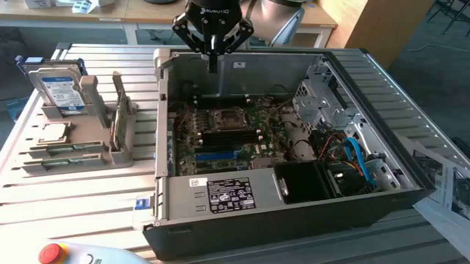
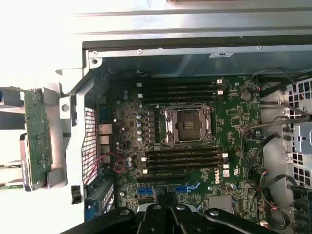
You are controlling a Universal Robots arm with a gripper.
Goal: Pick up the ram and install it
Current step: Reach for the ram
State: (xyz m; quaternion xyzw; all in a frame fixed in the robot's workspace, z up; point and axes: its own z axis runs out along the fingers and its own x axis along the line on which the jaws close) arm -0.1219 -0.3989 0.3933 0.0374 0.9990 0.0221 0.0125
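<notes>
My gripper (image 1: 213, 66) hangs over the back of the open computer case (image 1: 176, 192), fingers pressed together with nothing between them. In the wrist view the shut fingers (image 2: 168, 217) point down at the motherboard (image 2: 234, 117). The ram, a thin green stick (image 2: 36, 139), stands on edge in the grey rack outside the case, well off to the side of my gripper. In the exterior view that stick (image 1: 120, 118) is in one of the rack's two low front holders at the exterior view's left. Black memory slots (image 2: 183, 158) run on both sides of the processor socket (image 2: 187, 126).
The grey rack (image 1: 110, 157) also carries a hard drive (image 1: 57, 88), a silver processor chip (image 1: 52, 132) and a larger upright green board (image 1: 66, 148). Cables and a drive cage (image 1: 320, 99) crowd the case's right side. A red stop button (image 1: 50, 252) sits near the front.
</notes>
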